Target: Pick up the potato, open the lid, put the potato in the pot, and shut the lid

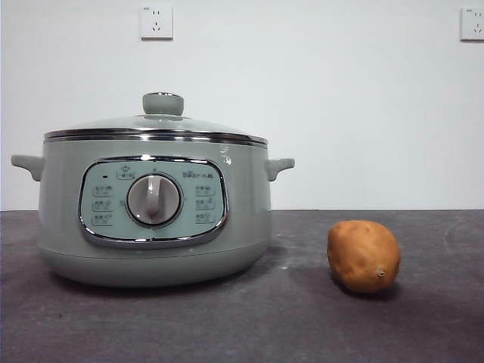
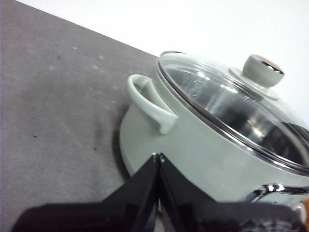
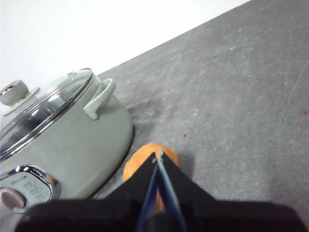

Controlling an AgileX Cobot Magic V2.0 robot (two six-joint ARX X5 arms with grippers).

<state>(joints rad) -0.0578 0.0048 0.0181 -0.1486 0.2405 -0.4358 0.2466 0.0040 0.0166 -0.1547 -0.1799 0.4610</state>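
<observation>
The pale green pot (image 1: 155, 204) stands on the left of the dark table, its dial panel facing the front view. The glass lid (image 1: 155, 127) with its green knob (image 1: 162, 103) sits closed on it. The orange-brown potato (image 1: 363, 255) lies on the table to the right of the pot. My left gripper (image 2: 158, 157) is shut and empty, raised near the pot's (image 2: 193, 145) side handle (image 2: 147, 99); the lid (image 2: 231, 104) shows there too. My right gripper (image 3: 158, 155) is shut and empty, raised short of the potato (image 3: 140, 162) beside the pot (image 3: 72, 145). Neither gripper shows in the front view.
The dark grey table (image 1: 249, 325) runs back to a white wall with two sockets (image 1: 156, 22). The pot's side handles (image 1: 278, 166) stick out left and right.
</observation>
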